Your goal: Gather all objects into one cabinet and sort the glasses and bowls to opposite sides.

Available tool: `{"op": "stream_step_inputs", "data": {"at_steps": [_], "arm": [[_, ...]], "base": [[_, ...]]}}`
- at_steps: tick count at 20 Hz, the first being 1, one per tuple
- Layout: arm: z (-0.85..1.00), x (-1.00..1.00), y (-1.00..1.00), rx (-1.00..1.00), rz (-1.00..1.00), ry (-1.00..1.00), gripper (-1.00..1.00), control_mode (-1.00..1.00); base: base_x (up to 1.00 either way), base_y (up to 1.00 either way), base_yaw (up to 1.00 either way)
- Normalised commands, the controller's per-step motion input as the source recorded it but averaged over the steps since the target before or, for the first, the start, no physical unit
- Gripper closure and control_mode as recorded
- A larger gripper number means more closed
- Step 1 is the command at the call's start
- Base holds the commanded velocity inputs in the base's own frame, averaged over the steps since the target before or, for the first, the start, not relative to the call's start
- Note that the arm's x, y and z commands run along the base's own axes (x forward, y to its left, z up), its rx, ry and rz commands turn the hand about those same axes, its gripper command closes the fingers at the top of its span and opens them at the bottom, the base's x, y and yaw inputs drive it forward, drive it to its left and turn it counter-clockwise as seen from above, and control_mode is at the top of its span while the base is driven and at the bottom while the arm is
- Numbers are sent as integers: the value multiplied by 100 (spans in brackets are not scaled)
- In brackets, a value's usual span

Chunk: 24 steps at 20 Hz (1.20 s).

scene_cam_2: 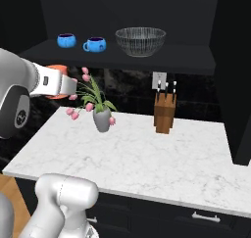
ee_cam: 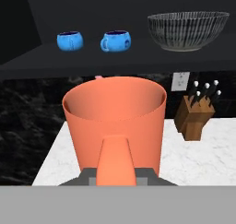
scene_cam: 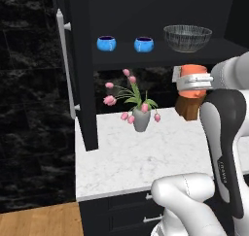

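White marble tabletop [scene_cam_2: 147, 154] under a dark shelf [scene_cam_2: 186, 56], black wall behind, my tool [ee_cam: 117, 165] tight around the orange cup [ee_cam: 115, 121].

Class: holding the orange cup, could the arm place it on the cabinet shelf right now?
Probably yes: the gripper holds the orange cup below the open shelf, and no door blocks the front.

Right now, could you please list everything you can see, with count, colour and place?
Blue mugs: two, bright blue, left part of the cabinet shelf.
See-through bowl: one, grey ribbed, right of them on that shelf.
Cabinet: one, black, door open with a silver bar handle.
Orange-red cup: one, held in the air below the shelf.
Vase of tulips: one, grey with pink flowers, on the counter.
Knife block: one, brown, on the counter by the wall.
Counter: one, white marble.
Tool: one, shut on the cup.
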Motion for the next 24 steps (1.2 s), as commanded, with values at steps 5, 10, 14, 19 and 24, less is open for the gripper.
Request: {"op": "stream_step_inputs", "data": {"at_steps": [5, 10, 14, 19, 24], "arm": [[14, 0, 0, 0, 3, -6, 100, -100], [66, 8, 5, 0, 17, -13, 100, -100], [53, 54, 47, 0, 22, -3, 100, -100], [9, 22, 90, -10, 4, 8, 100, -100], [0, 64, 73, -8, 0, 1, 100, -100]], "base": [[0, 0, 0], [0, 0, 0], [0, 0, 0], [0, 0, 0], [0, 0, 0]]}}
